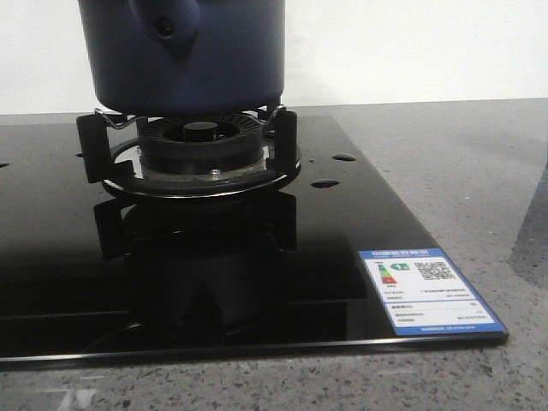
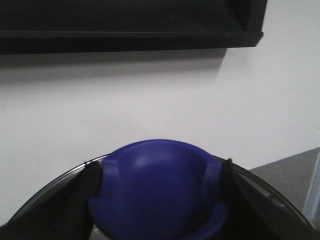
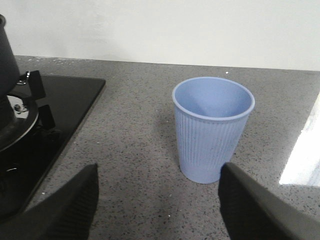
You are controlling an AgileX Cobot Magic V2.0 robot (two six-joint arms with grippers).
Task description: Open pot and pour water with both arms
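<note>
The dark navy pot (image 1: 188,64) stands on the gas burner (image 1: 201,145), its handle lug (image 1: 164,24) with a small hole facing the front camera; its top is cut off. In the left wrist view my left gripper (image 2: 160,192) is shut on a rounded blue lid knob (image 2: 157,185), black fingers (image 2: 90,187) pressing each side, with the lid's metal rim (image 2: 60,175) curving below. My right gripper (image 3: 159,200) is open and empty over the grey counter, a little short of a pale blue ribbed cup (image 3: 212,127). The pot's side (image 3: 5,55) shows at that view's edge.
The burner sits on a black glass hob (image 1: 342,240) with a blue-and-white energy label (image 1: 425,289) at its front right corner. Grey speckled counter (image 1: 479,171) lies to the right. A white wall and a dark shelf (image 2: 130,25) are behind.
</note>
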